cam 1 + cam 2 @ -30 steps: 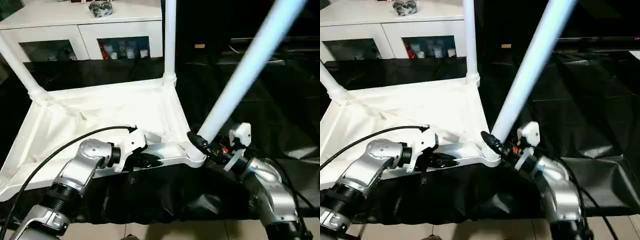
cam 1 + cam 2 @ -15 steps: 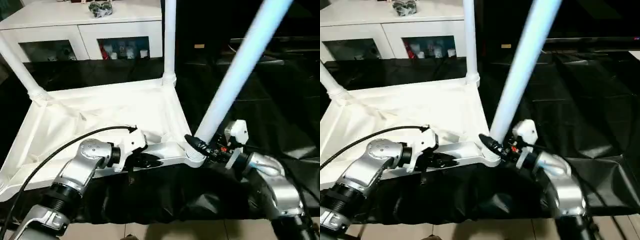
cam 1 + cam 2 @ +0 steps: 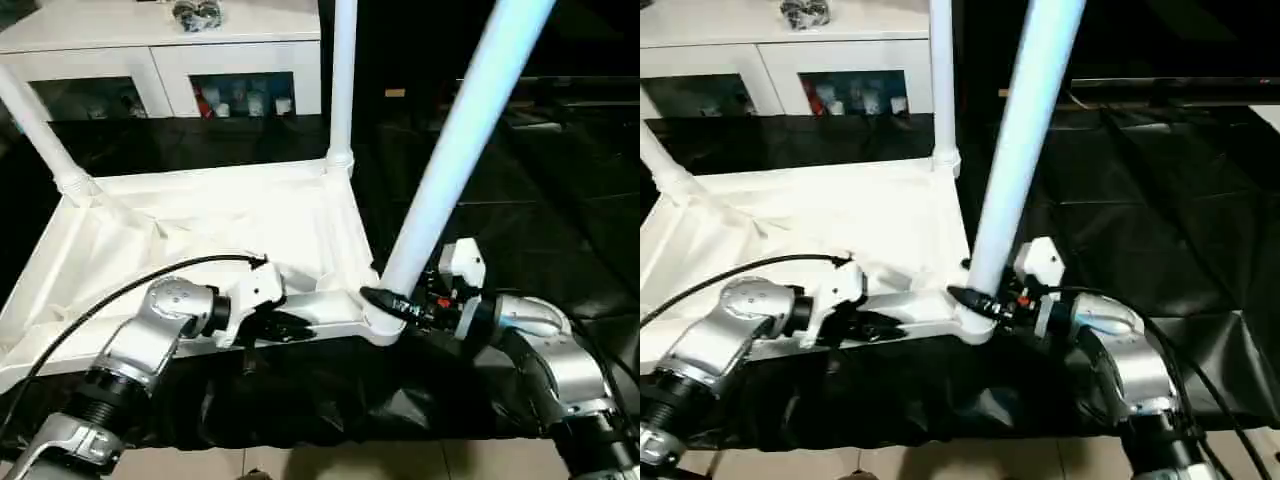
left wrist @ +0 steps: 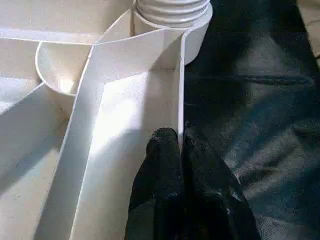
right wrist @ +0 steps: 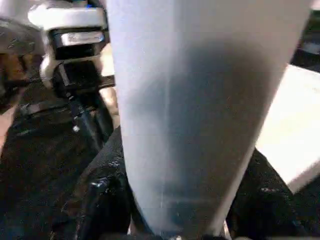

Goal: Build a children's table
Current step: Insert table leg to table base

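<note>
light: bright overhead | glare: white tabletop (image 3: 215, 225) washed out | surroundings: dim | blur: right wrist view soft

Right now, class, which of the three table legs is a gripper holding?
The near leg, leaning right: the right gripper clamps its base. The two far legs stand untouched.

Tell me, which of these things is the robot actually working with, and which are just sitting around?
Working with:
- tabletop, upside down
- leg held by the right hand
- two fitted legs
- left hand, pinching the tabletop's rim

Sitting around:
- cabinet
- black sheet
</note>
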Controlling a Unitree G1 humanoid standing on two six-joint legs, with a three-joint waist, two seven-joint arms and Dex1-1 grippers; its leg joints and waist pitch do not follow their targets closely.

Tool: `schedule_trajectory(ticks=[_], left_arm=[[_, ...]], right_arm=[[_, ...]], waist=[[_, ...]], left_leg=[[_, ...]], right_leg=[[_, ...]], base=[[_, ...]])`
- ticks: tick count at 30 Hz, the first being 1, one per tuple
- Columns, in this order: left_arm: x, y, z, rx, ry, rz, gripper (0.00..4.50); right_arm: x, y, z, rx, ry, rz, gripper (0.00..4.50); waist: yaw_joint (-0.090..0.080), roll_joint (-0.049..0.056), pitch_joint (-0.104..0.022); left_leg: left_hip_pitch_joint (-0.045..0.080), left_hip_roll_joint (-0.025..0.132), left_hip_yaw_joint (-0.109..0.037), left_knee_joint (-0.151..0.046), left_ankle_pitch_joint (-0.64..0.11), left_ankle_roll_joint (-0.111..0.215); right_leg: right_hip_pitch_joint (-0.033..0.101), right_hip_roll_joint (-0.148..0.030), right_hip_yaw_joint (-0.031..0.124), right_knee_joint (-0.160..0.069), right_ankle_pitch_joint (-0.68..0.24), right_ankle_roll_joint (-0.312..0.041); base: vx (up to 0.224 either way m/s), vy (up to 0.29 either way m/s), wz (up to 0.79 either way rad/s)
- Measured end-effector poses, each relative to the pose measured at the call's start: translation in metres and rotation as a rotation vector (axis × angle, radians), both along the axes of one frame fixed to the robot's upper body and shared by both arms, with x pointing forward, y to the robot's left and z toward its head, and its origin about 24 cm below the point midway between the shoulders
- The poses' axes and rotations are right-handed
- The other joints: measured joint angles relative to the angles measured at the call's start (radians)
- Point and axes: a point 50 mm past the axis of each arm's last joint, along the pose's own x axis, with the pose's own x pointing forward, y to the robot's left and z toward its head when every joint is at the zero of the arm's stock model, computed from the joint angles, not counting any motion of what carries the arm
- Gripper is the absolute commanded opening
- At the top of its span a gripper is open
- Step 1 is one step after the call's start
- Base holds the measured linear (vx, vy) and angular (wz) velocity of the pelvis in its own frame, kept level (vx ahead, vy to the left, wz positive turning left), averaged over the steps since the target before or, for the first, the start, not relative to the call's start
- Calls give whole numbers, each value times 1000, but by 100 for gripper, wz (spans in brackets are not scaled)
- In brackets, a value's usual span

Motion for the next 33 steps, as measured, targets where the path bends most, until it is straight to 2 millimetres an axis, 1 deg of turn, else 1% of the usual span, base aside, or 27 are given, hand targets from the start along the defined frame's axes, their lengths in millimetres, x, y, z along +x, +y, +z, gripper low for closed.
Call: schedule_trajectory(ticks=[4,7,9,10,12,15,19,21,23,25,28,30,33], left_arm=[[-1,5,2,25,0,-39,0],[0,6,3,35,-2,-48,0],[1,7,3,41,1,-53,0],[2,8,4,43,2,-55,0],[2,8,4,43,2,-56,0],[3,9,4,44,0,-58,0],[4,11,4,47,1,-44,0],[6,11,3,47,-9,-12,0],[11,9,4,50,-46,66,0],[18,1,3,36,-72,170,0],[22,-13,5,26,-101,260,0],[22,-19,6,24,-110,309,0],[22,-27,10,39,-142,397,0]], right_arm=[[0,3,1,-19,-1,78,188],[2,5,1,-30,-6,103,188],[3,6,0,-29,-8,110,188],[3,6,0,-30,-5,114,188],[4,6,0,-31,-2,120,188],[5,6,0,-29,-8,131,188],[8,12,0,-11,-28,120,188],[11,15,-3,6,-35,64,188],[21,17,-6,22,-49,-65,188],[34,19,-6,34,-64,-223,188],[47,20,-5,49,-65,-390,188],[54,24,-4,59,-71,-457,188],[65,36,-1,69,-80,-557,188]], waist=[[-2,-7,-1],[-3,-11,-2],[-3,-18,-1],[-3,-22,0],[-1,-26,0],[0,-27,0],[-1,-27,0],[-4,-27,1],[-8,-28,2],[-12,-27,5],[-13,-31,10],[-15,-31,10],[-21,-30,11]], left_leg=[[0,0,1,-1,0,0],[2,0,2,-4,1,-1],[2,1,4,-8,1,-3],[3,3,8,-11,1,-3],[4,6,13,-14,1,-7],[10,6,14,-17,1,-9],[13,6,15,-19,1,-10],[14,6,15,-20,2,-12],[15,7,15,-20,3,-15],[16,7,15,-20,5,-18],[14,7,15,-21,6,-19],[13,7,15,-22,6,-19],[9,10,15,-22,8,-18]], right_leg=[[0,0,0,-1,0,-1],[0,0,0,-1,0,-1],[1,0,0,-1,0,-1],[1,0,1,-1,0,-1],[1,0,1,-1,-1,-1],[1,0,1,-1,-1,-1],[1,0,1,-1,0,-3],[2,0,1,-1,1,-5],[1,0,1,-1,4,-9],[1,0,1,-3,6,-13],[-1,0,1,-3,7,-13],[-2,1,1,-5,7,-13],[-4,4,0,-8,6,-13]], base=[[0,0,0],[0,0,0],[0,0,0],[0,0,0],[0,0,0],[0,0,0],[0,0,0],[0,0,0],[0,0,0],[0,0,0],[0,0,0],[0,0,0],[0,0,0]])
